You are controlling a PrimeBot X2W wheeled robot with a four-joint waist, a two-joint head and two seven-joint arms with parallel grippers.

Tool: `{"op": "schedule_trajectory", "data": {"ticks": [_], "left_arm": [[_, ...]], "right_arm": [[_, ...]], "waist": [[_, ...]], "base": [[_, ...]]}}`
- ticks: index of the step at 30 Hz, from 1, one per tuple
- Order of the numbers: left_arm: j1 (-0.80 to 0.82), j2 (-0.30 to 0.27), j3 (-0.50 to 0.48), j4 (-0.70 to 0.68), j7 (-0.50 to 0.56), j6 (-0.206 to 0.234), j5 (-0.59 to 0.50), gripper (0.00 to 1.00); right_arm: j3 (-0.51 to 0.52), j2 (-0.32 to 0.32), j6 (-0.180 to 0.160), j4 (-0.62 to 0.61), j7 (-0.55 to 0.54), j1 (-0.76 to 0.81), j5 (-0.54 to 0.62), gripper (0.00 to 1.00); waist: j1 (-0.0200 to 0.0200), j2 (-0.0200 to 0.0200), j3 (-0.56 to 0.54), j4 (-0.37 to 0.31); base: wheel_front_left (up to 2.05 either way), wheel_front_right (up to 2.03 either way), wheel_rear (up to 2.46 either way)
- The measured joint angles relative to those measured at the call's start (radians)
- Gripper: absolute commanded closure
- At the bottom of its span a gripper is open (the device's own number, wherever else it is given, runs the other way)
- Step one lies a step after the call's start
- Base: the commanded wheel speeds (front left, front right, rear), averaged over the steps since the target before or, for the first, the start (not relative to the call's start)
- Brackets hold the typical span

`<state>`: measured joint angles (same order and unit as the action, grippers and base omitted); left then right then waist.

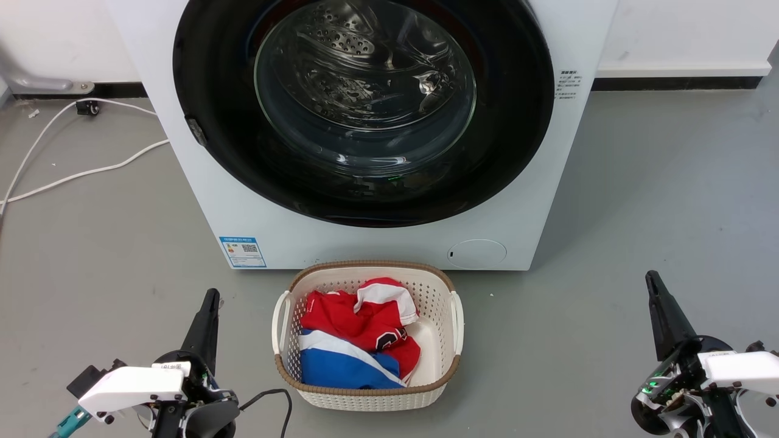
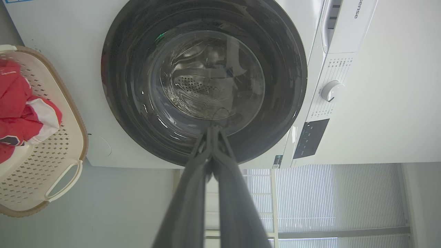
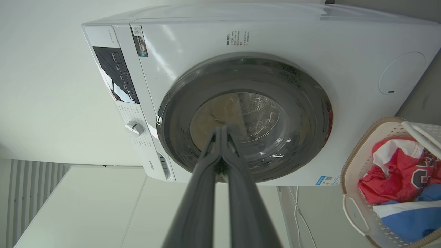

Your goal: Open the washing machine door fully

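Left gripper, right gripper pressed together, empty; washing machine door well ahead. Risk: tips skid off glossy rim; handle perhaps beyond left gripper.

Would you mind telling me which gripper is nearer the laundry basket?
Left. The left gripper sits close beside the laundry basket, on its left; the right gripper is well off to its right.

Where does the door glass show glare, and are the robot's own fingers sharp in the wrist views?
Head view: sharp; white glare streaks and a green glint on the washing machine door. Left wrist view: the left hand looks soft, being close to the lens; a green glint on the door again. Right wrist view: the right hand is equally soft; a green glint on the door's black ring.
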<state>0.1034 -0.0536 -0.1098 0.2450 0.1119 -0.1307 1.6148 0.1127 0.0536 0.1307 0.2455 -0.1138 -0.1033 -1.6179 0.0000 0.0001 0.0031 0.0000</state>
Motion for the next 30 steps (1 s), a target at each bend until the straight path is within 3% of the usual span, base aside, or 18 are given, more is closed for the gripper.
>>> {"op": "schedule_trajectory", "data": {"ticks": [18, 19, 30], "left_arm": [[-0.001, 0.001, 0.0, 0.002, 0.001, 0.0, 0.0, 1.0], [-0.004, 0.002, 0.001, 0.009, 0.0, 0.0, 0.0, 0.0], [-0.054, 0.007, 0.005, 0.044, -0.033, 0.0, -0.005, 0.0]], "right_arm": [[0.0, -0.001, 0.0, 0.001, -0.001, 0.001, 0.0, 1.0], [0.0, -0.001, 0.0, 0.008, -0.001, 0.005, -0.001, 0.0], [-0.013, -0.004, 0.0, 0.035, 0.031, 0.059, 0.011, 0.0]], "waist": [[0.0, 0.0, 0.0, 0.0], [0.0, 0.0, 0.0, 0.0], [0.0, -0.0001, 0.001, -0.001]], "base": [[0.0, 0.0, 0.0], [0.0, 0.0, 0.0], [0.0, 0.0, 0.0]]}}
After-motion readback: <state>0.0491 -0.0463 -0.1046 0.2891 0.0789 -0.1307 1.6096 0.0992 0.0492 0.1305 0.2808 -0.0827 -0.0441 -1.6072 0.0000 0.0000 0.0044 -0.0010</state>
